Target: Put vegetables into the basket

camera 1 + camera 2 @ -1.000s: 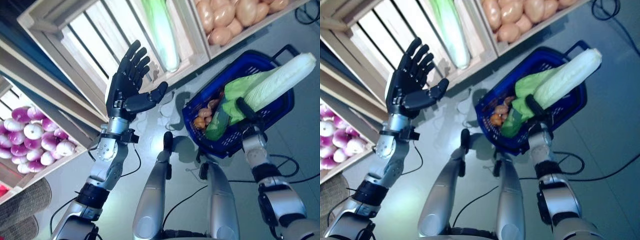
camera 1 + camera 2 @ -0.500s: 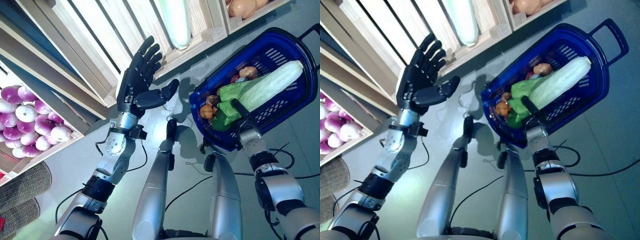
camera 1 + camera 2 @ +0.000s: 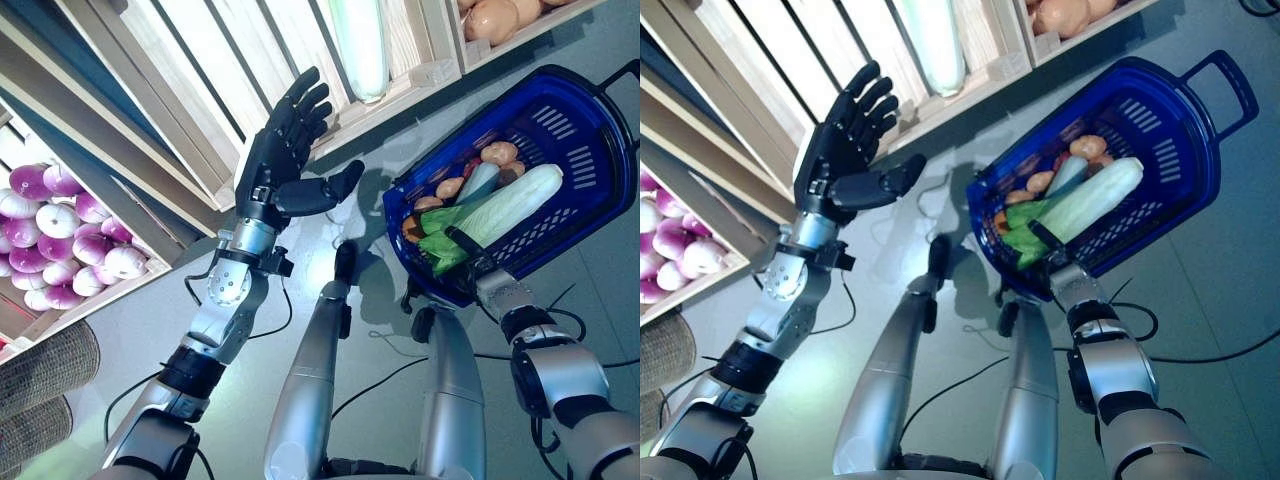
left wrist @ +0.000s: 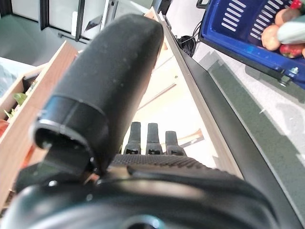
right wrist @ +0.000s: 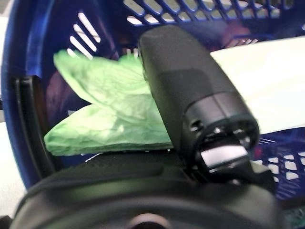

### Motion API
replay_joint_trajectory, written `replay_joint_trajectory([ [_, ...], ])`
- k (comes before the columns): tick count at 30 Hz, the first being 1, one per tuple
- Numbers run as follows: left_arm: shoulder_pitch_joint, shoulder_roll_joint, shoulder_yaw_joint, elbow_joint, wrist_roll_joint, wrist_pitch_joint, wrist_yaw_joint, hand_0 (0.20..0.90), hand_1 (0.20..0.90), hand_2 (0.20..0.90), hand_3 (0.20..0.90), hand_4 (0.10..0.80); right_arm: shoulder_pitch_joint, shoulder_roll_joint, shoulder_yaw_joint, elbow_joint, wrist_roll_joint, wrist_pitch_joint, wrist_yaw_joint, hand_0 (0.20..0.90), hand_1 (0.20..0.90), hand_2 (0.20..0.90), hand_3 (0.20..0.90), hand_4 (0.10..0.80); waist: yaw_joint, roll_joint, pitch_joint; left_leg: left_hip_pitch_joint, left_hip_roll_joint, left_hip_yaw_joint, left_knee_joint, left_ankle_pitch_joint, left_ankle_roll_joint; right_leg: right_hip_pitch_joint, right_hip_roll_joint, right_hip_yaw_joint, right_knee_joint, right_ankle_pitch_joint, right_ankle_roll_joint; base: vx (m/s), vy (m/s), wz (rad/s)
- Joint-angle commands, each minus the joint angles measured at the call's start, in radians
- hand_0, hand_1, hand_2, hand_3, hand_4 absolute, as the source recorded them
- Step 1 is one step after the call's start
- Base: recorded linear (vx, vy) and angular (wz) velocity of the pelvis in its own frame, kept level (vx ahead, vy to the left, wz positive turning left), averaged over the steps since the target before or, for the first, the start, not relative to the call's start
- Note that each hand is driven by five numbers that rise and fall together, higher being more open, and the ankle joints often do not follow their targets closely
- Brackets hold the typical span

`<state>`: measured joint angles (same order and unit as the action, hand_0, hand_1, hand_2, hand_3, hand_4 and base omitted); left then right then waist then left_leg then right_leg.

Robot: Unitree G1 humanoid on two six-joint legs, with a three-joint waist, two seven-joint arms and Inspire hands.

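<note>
Item: blue basket (image 3: pixel 585 120), plastic, slotted walls, set on the grey floor (image 3: pixel 130 330) just below the front edge of the wooden crates. Its dark handle (image 3: pixel 625 75) is seen at the far corner.

Contents: one long cabbage (image 3: pixel 505 208), pale stalk toward the handle end, green leaves (image 5: pixel 109 114) bunched against the near rim. It is laid slantwise along the basket's length, judged the only way so long a thing fits inside the walls. Beside it, toward the crate side, a pale green vegetable (image 3: pixel 478 182) and several potatoes (image 3: pixel 498 153) are heaped; small reddish pieces are glimpsed under them, kind not determinable.

Right hand (image 3: pixel 462 246): placed at the near rim over the leafy end. In the right wrist view its thumb (image 5: pixel 190 90) is seen lying across the leaves; the fingers are hidden beneath the cabbage, so whether it is gripped or let go cannot be told.

Left hand (image 3: pixel 285 160): raised before the slatted crate (image 3: pixel 200 80), fingers straight and spread, thumb out, nothing held. It is judged ready for the next vegetable.

Stock in crates: one long pale vegetable (image 3: pixel 358 50) at the slatted crate's front edge; potatoes (image 3: pixel 495 15) in the crate beside it; purple-and-white onions (image 3: pixel 60 240) in the crate at the robot's left.

Status: the cabbage is judged delivered; withdrawal of the right hand is outstanding.
</note>
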<state>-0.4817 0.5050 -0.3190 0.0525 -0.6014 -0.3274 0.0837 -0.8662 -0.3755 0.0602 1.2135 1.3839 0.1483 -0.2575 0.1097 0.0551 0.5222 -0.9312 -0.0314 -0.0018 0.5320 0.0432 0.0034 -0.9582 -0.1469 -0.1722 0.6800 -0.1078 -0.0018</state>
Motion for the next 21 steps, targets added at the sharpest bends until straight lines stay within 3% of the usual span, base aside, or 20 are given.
replay_joint_trajectory([
  [1,-0.043,-0.010,0.053,-0.180,0.071,-0.067,-0.020,0.900,0.900,0.900,0.900,0.800,-0.001,-0.072,0.007,-0.029,0.056,-0.023,-0.063,0.900,0.900,0.900,0.900,0.800,0.004,0.078,-0.002,-0.008,-0.037,0.023,0.052,-0.095,0.011,0.032,0.042,0.001,-0.041,0.052,0.002,0.000,0.000,0.00],
  [6,-0.071,0.062,0.088,-0.242,0.229,-0.067,0.007,0.900,0.900,0.900,0.900,0.800,0.058,-0.060,-0.008,-0.051,0.021,-0.077,-0.104,0.900,0.900,0.900,0.900,0.800,-0.005,0.066,-0.002,0.029,-0.028,0.032,0.031,-0.093,0.012,0.065,0.055,0.008,-0.077,0.065,0.003,0.024,-0.028,-0.01],
  [12,-0.104,0.155,0.139,-0.270,0.387,-0.025,0.025,0.900,0.900,0.900,0.900,0.800,0.200,-0.030,-0.028,-0.144,0.031,-0.127,0.002,0.900,0.900,0.900,0.900,0.800,-0.036,0.048,-0.002,0.093,-0.018,0.046,-0.024,-0.080,0.005,0.130,0.077,0.020,-0.150,0.080,0.006,0.039,-0.004,-0.07],
  [15,-0.135,0.204,0.173,-0.257,0.465,0.033,0.067,0.900,0.900,0.900,0.900,0.800,0.346,-0.001,-0.018,-0.234,-0.020,-0.158,0.026,0.900,0.900,0.900,0.900,0.800,-0.070,0.028,-0.002,0.130,-0.008,0.064,-0.059,-0.073,-0.005,0.171,0.092,0.029,-0.197,0.083,0.008,0.039,0.028,-0.09],
  [16,-0.138,0.231,0.178,-0.234,0.555,0.082,0.113,0.900,0.900,0.900,0.900,0.800,0.417,0.014,-0.015,-0.261,-0.062,-0.167,0.034,0.900,0.900,0.900,0.900,0.800,-0.086,0.021,-0.002,0.143,-0.002,0.070,-0.066,-0.070,-0.009,0.185,0.097,0.034,-0.207,0.085,0.009,0.022,0.038,-0.22],
  [20,-0.173,0.306,0.174,-0.198,0.631,0.151,0.137,0.900,0.900,0.900,0.900,0.800,0.527,0.013,-0.018,-0.277,-0.117,-0.151,0.069,0.900,0.900,0.900,0.900,0.800,-0.110,0.010,-0.002,0.169,0.010,0.087,-0.086,-0.067,-0.013,0.215,0.104,0.041,-0.229,0.081,0.013,0.024,0.012,-0.25],
  [21,-0.199,0.343,0.172,-0.171,0.713,0.175,0.146,0.900,0.900,0.900,0.900,0.800,0.566,0.010,-0.022,-0.269,-0.149,-0.151,0.090,0.900,0.900,0.900,0.900,0.800,-0.121,0.005,-0.002,0.180,0.016,0.096,-0.092,-0.066,-0.015,0.227,0.104,0.041,-0.241,0.080,0.014,0.023,-0.007,-0.17],
])
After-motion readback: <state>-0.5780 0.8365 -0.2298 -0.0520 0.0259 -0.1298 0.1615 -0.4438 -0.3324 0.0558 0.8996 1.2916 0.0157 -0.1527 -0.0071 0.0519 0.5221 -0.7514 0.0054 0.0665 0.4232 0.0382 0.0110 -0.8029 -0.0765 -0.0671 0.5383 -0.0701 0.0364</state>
